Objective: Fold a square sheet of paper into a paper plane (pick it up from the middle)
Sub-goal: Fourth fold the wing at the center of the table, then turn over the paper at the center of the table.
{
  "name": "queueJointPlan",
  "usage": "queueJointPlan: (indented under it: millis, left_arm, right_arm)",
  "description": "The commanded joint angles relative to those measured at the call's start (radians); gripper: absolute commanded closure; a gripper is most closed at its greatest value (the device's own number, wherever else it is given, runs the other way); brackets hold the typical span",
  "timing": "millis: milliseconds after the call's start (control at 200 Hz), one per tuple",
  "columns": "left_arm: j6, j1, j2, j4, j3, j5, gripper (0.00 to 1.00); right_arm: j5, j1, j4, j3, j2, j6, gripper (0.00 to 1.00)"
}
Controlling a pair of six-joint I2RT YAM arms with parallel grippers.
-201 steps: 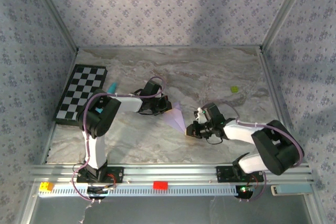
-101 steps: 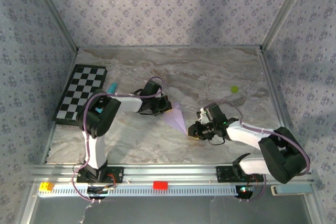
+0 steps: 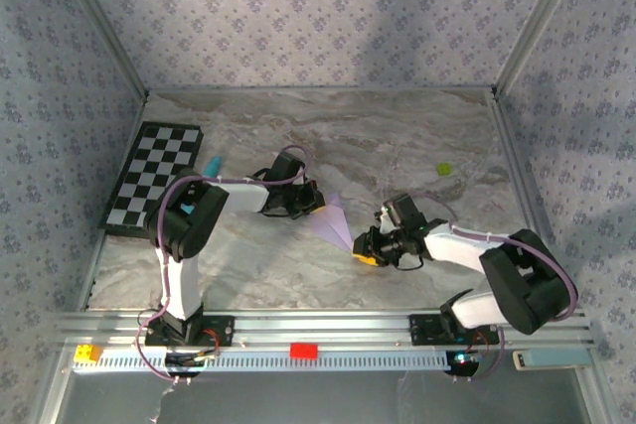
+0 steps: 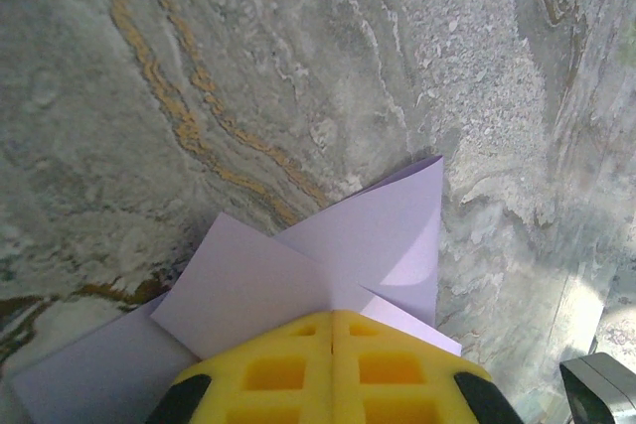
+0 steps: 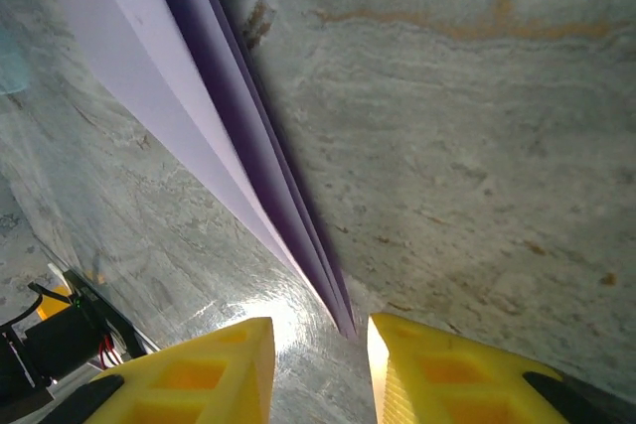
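A: Left gripper (image 4: 333, 330)?
B: Closed tight. Its yellow pads meet on the wide tail of the paper plane (image 4: 328, 255), and flaps fan out from under the tips.

A: Right gripper (image 5: 320, 333)?
B: Parted a little, holding nothing. The plane's nose ends in the gap between its pads and touches neither, as far as I can tell.

A: Where's the plane?
B: Down at the worktop (image 3: 397, 136), right of the checkerboard (image 3: 154, 178) and well apart from it, spanning the two grippers. Can't tell whether the tail rests flat or sits slightly lifted.

A: Heading?
B: Long axis runs diagonally. The tail is on the side nearer the checkerboard, and the nose points away from it, toward the near right.

A: Progress?
B: Far along, I judge. It's no flat square now but a slim pointed dart, with several layers stacked along a centre crease. Probably left: spread the wings and release the tail. I can't judge how sharp the creases are.
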Motion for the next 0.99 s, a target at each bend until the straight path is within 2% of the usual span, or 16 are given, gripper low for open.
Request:
queueJointPlan:
  millis: [0, 230, 635, 990]
  left_arm:
    - [-0.006, 0.007, 0.002, -0.085, -0.030, -0.034, 0.98]
    - [-0.005, 0.007, -0.001, -0.087, -0.029, -0.034, 0.98]
    - [-0.001, 0.007, -0.002, -0.097, -0.021, -0.030, 0.98]
    - [0.000, 0.007, -0.003, -0.107, -0.014, -0.029, 0.97]
  right_arm:
    - [-0.027, 0.013, 0.028, 0.022, 0.029, 0.024, 0.69]
    - [-0.020, 0.014, 0.085, 0.020, 0.031, 0.045, 0.72]
    - [-0.003, 0.001, 0.173, 0.031, 0.057, 0.019, 0.70]
    - [-0.020, -0.017, 0.199, 0.029, 0.084, -0.002, 0.74]
